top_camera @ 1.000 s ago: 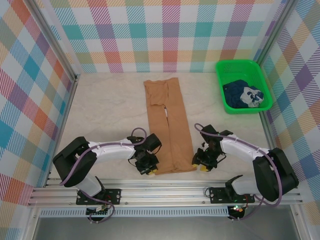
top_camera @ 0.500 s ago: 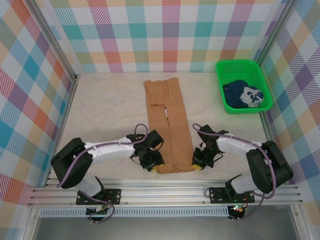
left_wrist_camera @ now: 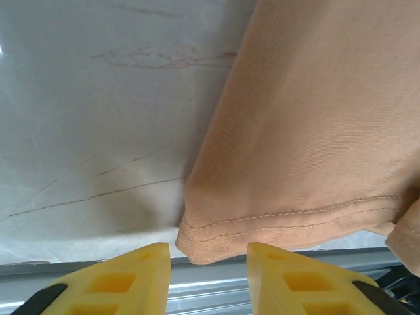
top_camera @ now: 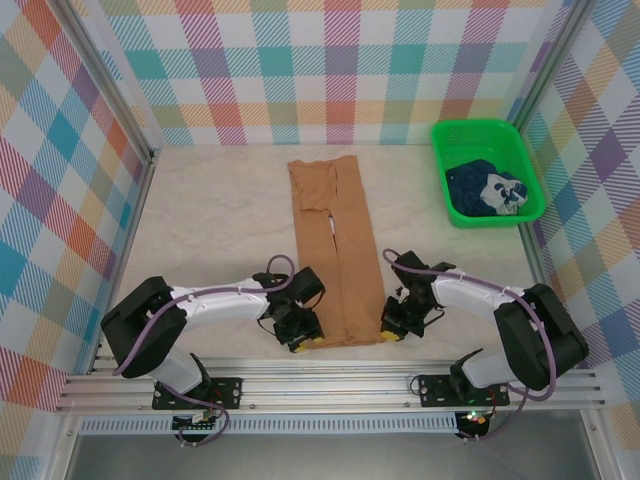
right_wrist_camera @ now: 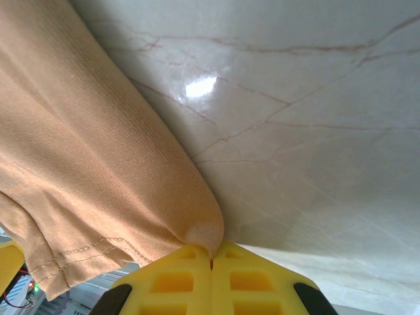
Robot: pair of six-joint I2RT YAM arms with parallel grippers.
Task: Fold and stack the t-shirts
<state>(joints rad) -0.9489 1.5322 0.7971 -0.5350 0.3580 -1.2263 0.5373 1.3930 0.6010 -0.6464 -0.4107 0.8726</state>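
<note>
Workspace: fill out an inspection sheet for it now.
Surface: pale marbled table, faintly veined.
Job's things: tan t-shirt folded into a long strip, centre; navy t-shirt bunched in the basket.
Clutter: green basket, far right.
Grippers: left gripper open, astride the tan hem corner; right gripper shut on the tan folded edge.
Cables: purple cables along both arms.
Surroundings: plaid walls; metal rail at the near edge.

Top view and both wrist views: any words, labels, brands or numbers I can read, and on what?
No readable text.
The navy t-shirt in the green basket: white print, too small to read.
The tan t-shirt: plain cloth, no text.
</note>
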